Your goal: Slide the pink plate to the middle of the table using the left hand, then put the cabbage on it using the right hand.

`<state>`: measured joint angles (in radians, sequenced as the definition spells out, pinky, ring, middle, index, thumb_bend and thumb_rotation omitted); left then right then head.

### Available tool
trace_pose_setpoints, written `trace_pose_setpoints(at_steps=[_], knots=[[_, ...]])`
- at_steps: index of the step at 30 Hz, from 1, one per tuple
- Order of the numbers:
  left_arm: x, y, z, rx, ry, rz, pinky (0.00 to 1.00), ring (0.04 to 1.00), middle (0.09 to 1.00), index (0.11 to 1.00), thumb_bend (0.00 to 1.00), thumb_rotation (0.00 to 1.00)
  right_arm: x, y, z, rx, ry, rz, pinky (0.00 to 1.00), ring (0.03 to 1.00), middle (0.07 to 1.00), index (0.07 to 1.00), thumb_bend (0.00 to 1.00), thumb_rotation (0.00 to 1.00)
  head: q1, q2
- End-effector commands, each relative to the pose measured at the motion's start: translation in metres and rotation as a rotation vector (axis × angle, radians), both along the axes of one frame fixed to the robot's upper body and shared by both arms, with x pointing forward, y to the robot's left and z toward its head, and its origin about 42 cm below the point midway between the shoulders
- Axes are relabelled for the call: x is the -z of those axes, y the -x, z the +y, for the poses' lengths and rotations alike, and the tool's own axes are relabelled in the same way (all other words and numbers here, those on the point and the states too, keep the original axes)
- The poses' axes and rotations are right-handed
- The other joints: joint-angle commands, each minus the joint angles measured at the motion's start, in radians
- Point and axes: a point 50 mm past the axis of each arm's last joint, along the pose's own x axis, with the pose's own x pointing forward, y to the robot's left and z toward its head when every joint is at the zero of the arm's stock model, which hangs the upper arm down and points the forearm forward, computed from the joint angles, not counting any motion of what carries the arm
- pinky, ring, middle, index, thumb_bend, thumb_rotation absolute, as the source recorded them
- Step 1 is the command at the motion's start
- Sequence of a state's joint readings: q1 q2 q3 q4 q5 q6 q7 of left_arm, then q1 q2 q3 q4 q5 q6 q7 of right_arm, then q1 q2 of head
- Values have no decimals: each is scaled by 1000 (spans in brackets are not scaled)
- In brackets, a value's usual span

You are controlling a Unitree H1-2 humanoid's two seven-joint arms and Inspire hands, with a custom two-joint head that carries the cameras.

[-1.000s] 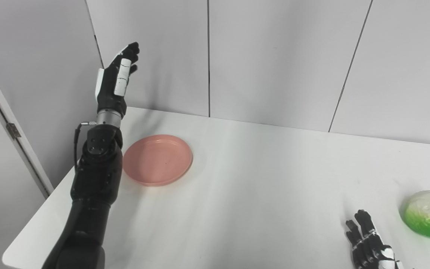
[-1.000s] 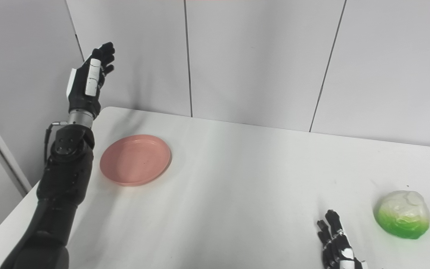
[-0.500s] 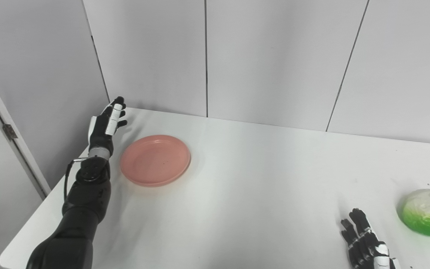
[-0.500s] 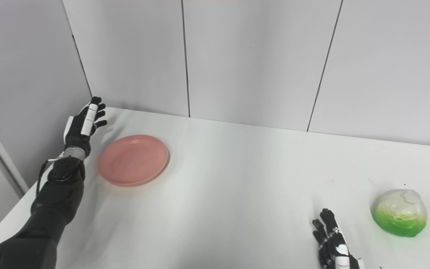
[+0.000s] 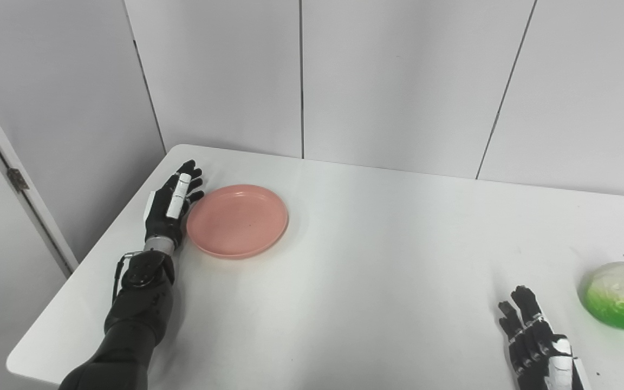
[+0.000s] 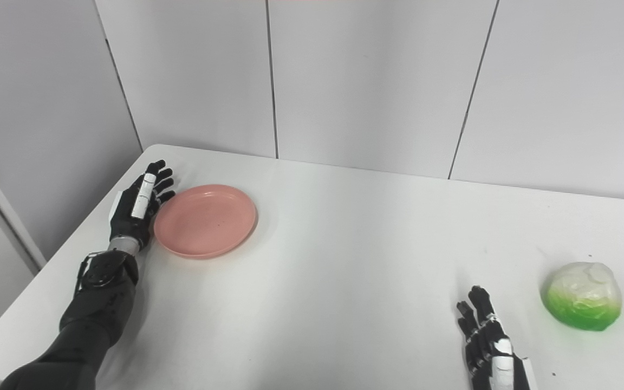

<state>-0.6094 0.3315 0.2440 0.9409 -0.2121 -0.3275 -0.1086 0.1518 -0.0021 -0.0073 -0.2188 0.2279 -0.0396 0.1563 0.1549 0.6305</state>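
- The left hand [image 5: 171,203], raised high against the wall a second ago, is now down at the table, edge-on at the left rim of the pink plate [image 5: 237,219], fingers straight and together, gripping nothing.
- The plate sits left of the table's [image 5: 377,260] middle; the push looks ready to begin.
- The cabbage [image 5: 622,295] lies far to the plate's right; just beside it the right hand [image 5: 537,346] rests edge-on, fingers straight.
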Motion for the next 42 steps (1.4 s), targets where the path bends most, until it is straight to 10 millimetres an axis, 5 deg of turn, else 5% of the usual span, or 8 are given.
trace_pose_setpoints(at_steps=[1, 21, 35, 42], knots=[[9, 3, -25, 99, 25, 9, 759, 826, 826, 817, 893, 817, 4, 20, -5, 8, 6, 35, 996, 950, 974, 941, 868, 994, 0, 1], [-35, 9, -122, 419, 179, -123, 764, 838, 827, 827, 940, 819, 1, 19, 5, 6, 5, 43, 983, 942, 969, 930, 880, 981, -72, 17], [-9, -3, -194, 398, 238, 39, 777, 856, 867, 844, 880, 848, -2, 14, 33, 16, 21, 39, 944, 926, 946, 914, 874, 979, -209, 34], [-14, -2, -218, 362, 164, 83, 774, 881, 885, 843, 859, 888, -5, 12, 50, 16, 29, 38, 935, 923, 941, 917, 874, 978, -284, 38]])
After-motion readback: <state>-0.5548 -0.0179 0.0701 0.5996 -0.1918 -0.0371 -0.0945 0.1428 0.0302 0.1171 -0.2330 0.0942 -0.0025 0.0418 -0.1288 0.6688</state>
